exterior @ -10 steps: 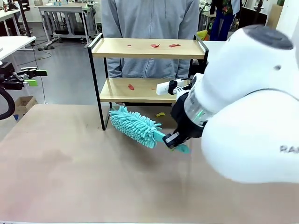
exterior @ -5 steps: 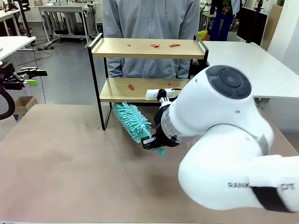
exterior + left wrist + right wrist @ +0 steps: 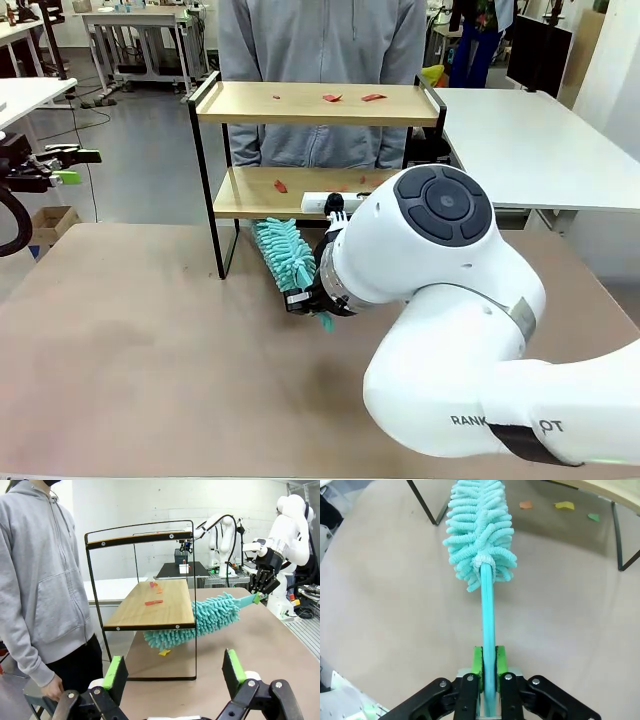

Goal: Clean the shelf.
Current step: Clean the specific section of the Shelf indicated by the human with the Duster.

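The shelf [image 3: 300, 104] stands at the table's far side, two wooden boards in a black frame. Red scraps [image 3: 332, 97] lie on its top board and several [image 3: 281, 186] on the lower board [image 3: 150, 607]. My right gripper [image 3: 308, 303] is shut on the handle [image 3: 487, 615] of a teal fluffy duster [image 3: 285, 255]. The duster head [image 3: 210, 617] points at the lower board's front edge, its tip partly beneath it. My left gripper [image 3: 175, 672] hangs open and empty off the table's left side [image 3: 78, 166], facing the shelf's end.
A person in a grey hoodie [image 3: 320, 40] stands close behind the shelf. Small paper scraps [image 3: 564, 505] lie on the table under it. A white table [image 3: 530, 140] stands at the back right. My bulky right arm [image 3: 440, 330] covers the table's right half.
My right arm has swung left, turning the duster so its head points from lying across the table to aiming at the shelf's lower board. The left arm has not moved.
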`<state>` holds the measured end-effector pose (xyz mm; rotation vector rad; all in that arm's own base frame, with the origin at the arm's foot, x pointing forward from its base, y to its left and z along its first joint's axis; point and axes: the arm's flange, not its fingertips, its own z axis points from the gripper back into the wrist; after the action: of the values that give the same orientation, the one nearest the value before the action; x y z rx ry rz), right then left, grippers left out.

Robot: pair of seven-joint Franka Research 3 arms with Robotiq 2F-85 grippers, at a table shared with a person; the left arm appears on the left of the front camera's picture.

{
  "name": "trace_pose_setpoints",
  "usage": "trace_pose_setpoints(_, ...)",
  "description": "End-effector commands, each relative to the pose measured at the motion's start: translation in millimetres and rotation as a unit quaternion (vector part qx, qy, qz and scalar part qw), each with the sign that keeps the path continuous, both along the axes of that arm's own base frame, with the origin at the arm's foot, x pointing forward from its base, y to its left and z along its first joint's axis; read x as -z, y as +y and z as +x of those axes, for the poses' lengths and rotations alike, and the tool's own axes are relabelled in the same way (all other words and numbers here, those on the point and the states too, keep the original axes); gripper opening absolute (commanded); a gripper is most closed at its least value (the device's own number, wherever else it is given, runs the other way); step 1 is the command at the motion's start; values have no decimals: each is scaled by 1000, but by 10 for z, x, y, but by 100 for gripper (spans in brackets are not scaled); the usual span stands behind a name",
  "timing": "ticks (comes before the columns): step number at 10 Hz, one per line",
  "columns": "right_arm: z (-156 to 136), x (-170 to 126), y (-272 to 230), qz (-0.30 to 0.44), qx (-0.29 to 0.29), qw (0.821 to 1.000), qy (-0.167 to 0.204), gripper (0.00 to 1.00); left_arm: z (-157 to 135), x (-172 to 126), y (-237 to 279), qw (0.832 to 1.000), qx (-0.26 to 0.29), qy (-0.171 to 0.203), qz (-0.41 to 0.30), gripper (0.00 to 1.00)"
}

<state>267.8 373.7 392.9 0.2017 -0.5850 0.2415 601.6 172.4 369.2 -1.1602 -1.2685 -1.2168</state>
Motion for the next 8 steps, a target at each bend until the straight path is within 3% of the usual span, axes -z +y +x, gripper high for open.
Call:
trace_pose_setpoints(1, -12, -69, -85, 1, -16, 1000, 3, 13, -5, -17, -5, 1000, 3, -6, 4, 100)
trace_pose_setpoints(4, 102, 225, 459, -15, 45, 999, -7, 13, -5, -17, -5, 1000, 3, -6, 4, 100)
trace_pose_setpoints(8, 259, 395, 856, 28, 80, 996, -14, 13, -5, -17, -5, 1000, 3, -6, 4, 100)
